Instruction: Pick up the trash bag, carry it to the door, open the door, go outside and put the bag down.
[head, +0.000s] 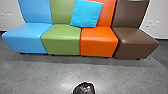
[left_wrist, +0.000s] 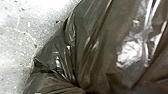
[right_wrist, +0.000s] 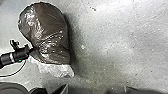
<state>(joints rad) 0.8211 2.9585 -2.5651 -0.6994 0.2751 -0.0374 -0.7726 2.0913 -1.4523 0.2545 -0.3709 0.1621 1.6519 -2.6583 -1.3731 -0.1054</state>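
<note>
The dark, shiny trash bag (head: 84, 88) shows its rounded top at the bottom edge of the head view. Up close in the left wrist view, the plastic of the trash bag (left_wrist: 97, 45) is pulled into folds that meet near one point. In the right wrist view the whole trash bag (right_wrist: 47, 32) appears, with crumpled whitish plastic (right_wrist: 56, 70) at one end. My left gripper (right_wrist: 31, 50) is at the bag's side there, shut on the plastic, and folds spread from that spot. My right gripper is apart from the bag.
A row of blue (head: 27, 33), green (head: 61, 37), orange (head: 99, 38) and brown (head: 135, 40) seats stands along the white wall (head: 160, 20). A light-blue cushion (head: 87, 13) leans on the backrests. Grey floor (head: 50, 72) lies between seats and bag.
</note>
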